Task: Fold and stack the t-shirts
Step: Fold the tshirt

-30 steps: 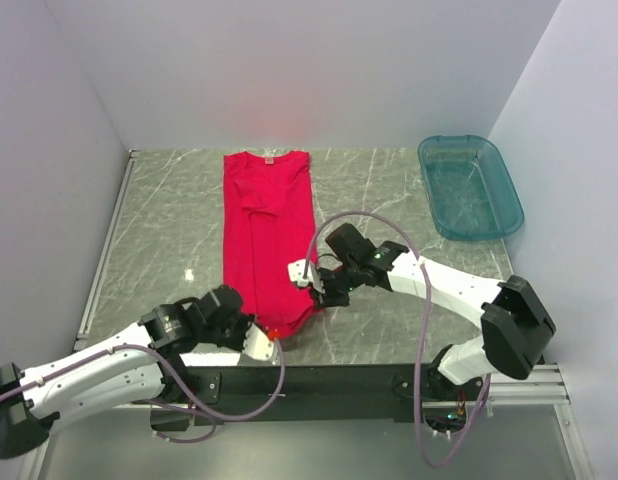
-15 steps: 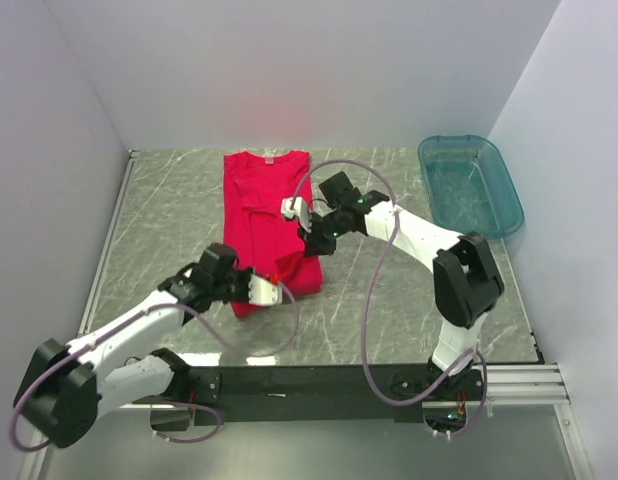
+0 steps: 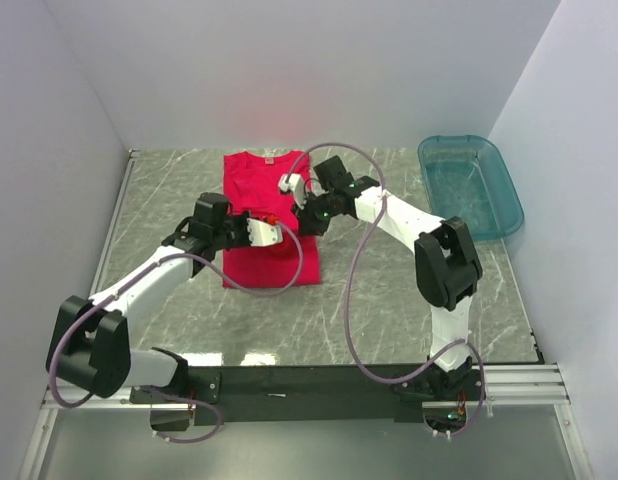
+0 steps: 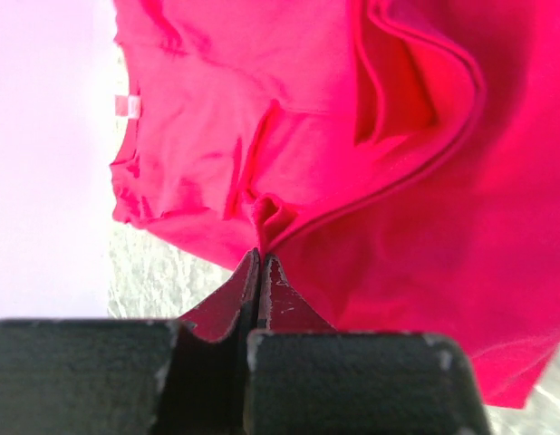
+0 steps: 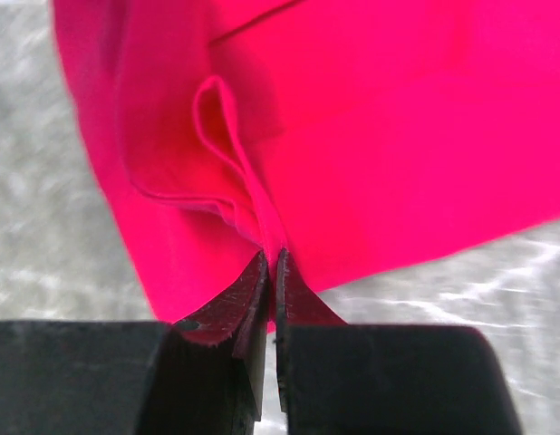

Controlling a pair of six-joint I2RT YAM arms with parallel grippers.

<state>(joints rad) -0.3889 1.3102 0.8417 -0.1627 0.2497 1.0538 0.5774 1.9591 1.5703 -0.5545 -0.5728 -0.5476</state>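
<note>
One red t-shirt (image 3: pixel 264 185) lies on the marble table, its collar at the far end and its lower half doubled back over the body. The fold edge sits at the near side (image 3: pixel 271 275). My left gripper (image 3: pixel 274 222) is shut on the hem at the shirt's left side; in the left wrist view the cloth (image 4: pixel 371 163) bunches out from the left gripper's (image 4: pixel 260 256) closed tips. My right gripper (image 3: pixel 305 222) is shut on the hem at the right side; the right wrist view shows a pinched ridge of the t-shirt (image 5: pixel 371 136) between the right gripper's (image 5: pixel 272 258) tips.
A teal see-through plastic tub (image 3: pixel 470 185) stands at the far right of the table. White walls close in the back and both sides. Purple cables loop off both arms over the table (image 3: pixel 409 300).
Both grippers have carried the shirt's lower hem away from the near edge toward the collar, folding the shirt roughly in half. Both arms have stretched out farther over the table.
</note>
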